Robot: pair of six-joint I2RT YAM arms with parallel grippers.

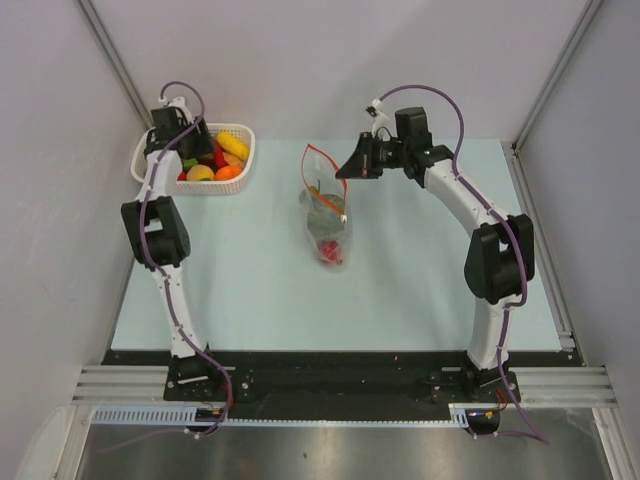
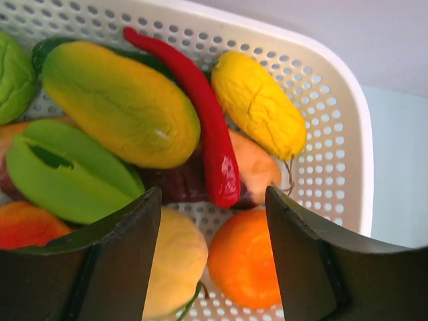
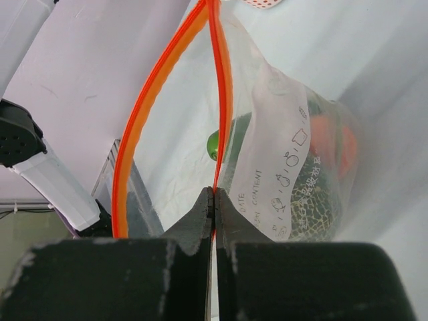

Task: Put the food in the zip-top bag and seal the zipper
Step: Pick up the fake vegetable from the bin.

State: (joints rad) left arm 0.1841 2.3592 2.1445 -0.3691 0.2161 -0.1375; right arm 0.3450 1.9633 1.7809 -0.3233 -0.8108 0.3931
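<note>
The zip-top bag [image 1: 328,225] lies mid-table [image 1: 240,290] with its mouth open. The right claw [image 3: 214,195] has its fingers pressed together on the zipper [image 3: 137,120] at one lip, holding it up. Inside the bag are a dark green piece [image 3: 314,200] and a red piece [image 1: 329,250]. Well left of the bag, a white basket [image 1: 247,140] holds more food [image 2: 120,100]. The left claw [image 2: 210,194] hangs in it, fingers apart and empty above the food.
</note>
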